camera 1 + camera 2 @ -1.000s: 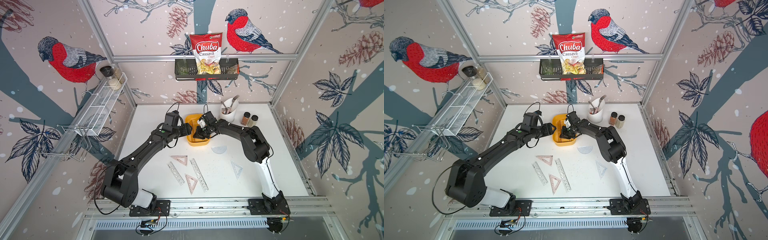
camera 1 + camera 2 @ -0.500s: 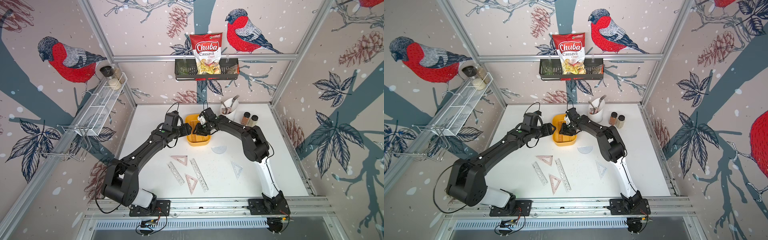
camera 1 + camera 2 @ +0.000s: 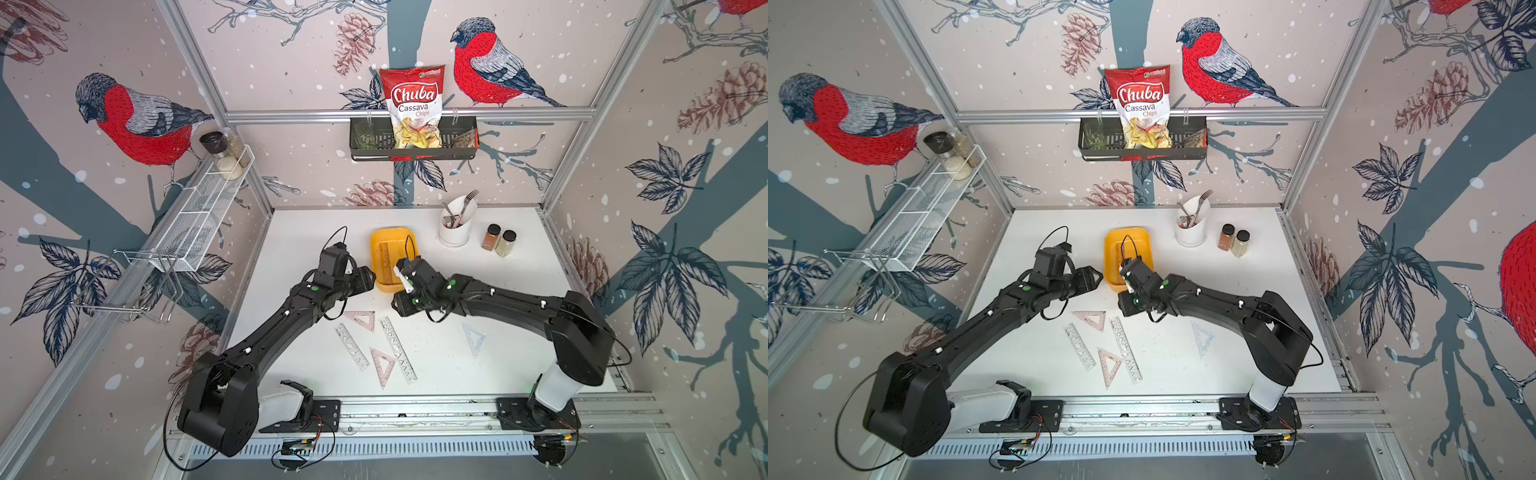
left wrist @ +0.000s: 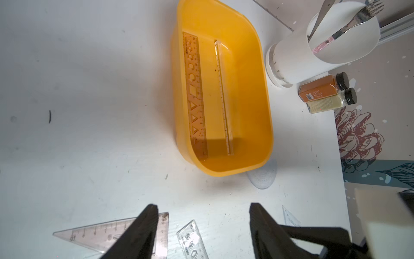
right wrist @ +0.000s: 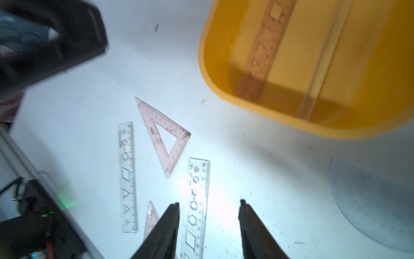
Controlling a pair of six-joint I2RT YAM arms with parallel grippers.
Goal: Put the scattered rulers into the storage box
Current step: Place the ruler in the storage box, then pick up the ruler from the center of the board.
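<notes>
Backed off the storage box [image 4: 257, 101] toward 6 o'clock with right hand [image 5: 208, 201] spread and empty. Leaves two rulers [image 4: 195, 94] lying lengthwise inside. Poised over clear stencil ruler [image 5: 198, 179] on worktop [image 5: 268, 168], long axis 11-to-5, nearer than left hand [image 4: 201, 206], also spread. Hemmed by pink set square [image 5: 163, 134] at 9 o'clock, protractor [image 5: 369, 201] at 3.

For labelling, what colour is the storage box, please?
The storage box is yellow-orange, clearest in the left wrist view.
</notes>
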